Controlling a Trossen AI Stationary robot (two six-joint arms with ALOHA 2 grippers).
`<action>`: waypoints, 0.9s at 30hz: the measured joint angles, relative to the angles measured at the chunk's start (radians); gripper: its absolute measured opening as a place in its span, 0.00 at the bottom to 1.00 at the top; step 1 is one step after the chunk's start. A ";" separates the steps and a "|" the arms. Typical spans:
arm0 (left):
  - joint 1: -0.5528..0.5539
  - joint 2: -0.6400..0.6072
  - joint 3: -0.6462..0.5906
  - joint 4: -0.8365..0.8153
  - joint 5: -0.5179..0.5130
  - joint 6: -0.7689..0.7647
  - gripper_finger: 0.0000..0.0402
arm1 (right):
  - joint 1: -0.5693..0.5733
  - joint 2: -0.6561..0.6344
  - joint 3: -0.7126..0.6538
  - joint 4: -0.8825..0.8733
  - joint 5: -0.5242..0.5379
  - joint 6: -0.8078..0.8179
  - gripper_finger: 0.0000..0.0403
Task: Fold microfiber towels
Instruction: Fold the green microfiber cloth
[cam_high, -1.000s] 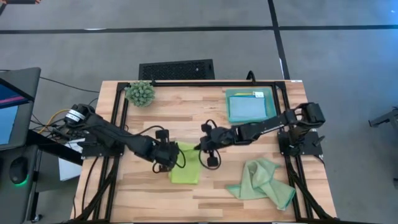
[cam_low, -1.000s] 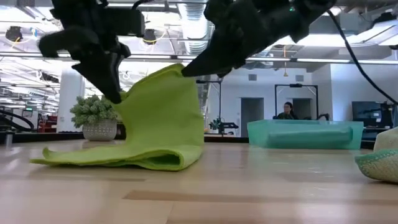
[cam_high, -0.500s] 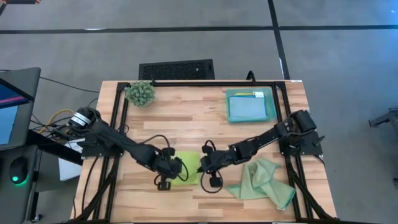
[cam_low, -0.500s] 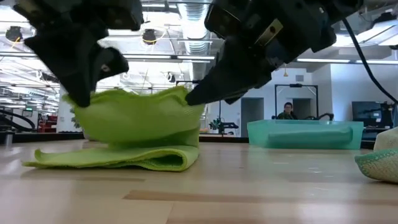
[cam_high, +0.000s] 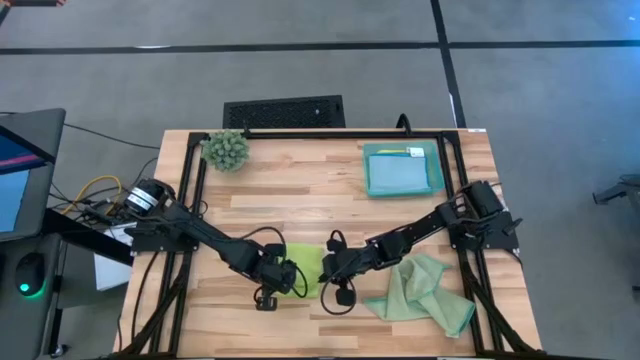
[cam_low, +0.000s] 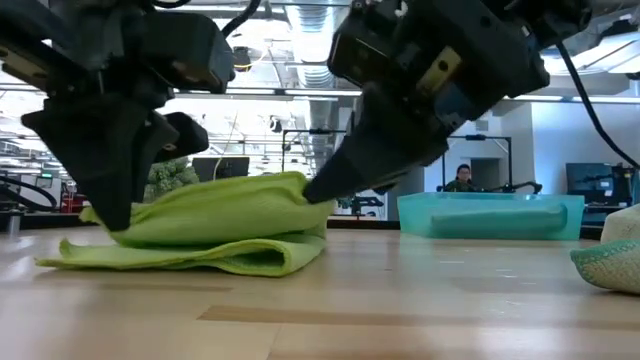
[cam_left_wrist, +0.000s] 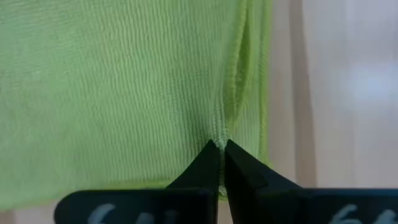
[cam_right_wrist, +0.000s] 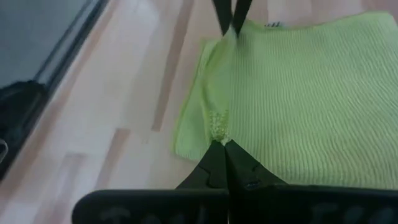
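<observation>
A lime green towel (cam_high: 306, 262) lies near the table's front, its upper layer (cam_low: 230, 205) laid back over a lower layer (cam_low: 180, 258) that rests flat on the wood. My left gripper (cam_low: 118, 224) is shut on the upper layer's left end. My right gripper (cam_low: 312, 190) is shut on its right end. In the high view the two grippers, left (cam_high: 291, 279) and right (cam_high: 323, 271), stand close together over the towel. My left gripper pinches the upper layer beside its hemmed edge (cam_left_wrist: 219, 140) between its two fingers, puckering the cloth there. The fingers come steeply from above. That end sits low, almost on the lower layer. My right gripper pinches the upper layer's corner next to its edge (cam_right_wrist: 219, 133) between its fingertips, slanting down from the table's right. The corner (cam_low: 300, 183) is held a little above the lower layer, and the cloth between the two grippers sags slack.
A crumpled sage green towel (cam_high: 420, 290) lies at the near right, close to the right arm. A teal tray (cam_high: 401, 170) holding a light blue cloth stands at the far right. A small spiky plant (cam_high: 226, 150) stands at the far left.
Both grippers have gone down and toward the table's near edge, still shut on the towel. The raised upper layer has come over and down from standing upright onto the lower layer, which has stayed flat on the table.
</observation>
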 joint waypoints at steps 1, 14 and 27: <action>-0.001 0.001 0.000 0.003 0.004 0.002 0.00 | 0.001 0.013 0.002 0.004 -0.002 0.010 0.00; -0.010 -0.001 0.000 -0.013 0.019 0.025 0.00 | 0.020 0.047 0.002 0.053 -0.007 0.042 0.00; -0.011 -0.001 -0.002 -0.039 0.031 0.009 0.00 | 0.034 0.040 0.007 0.041 -0.047 0.025 0.23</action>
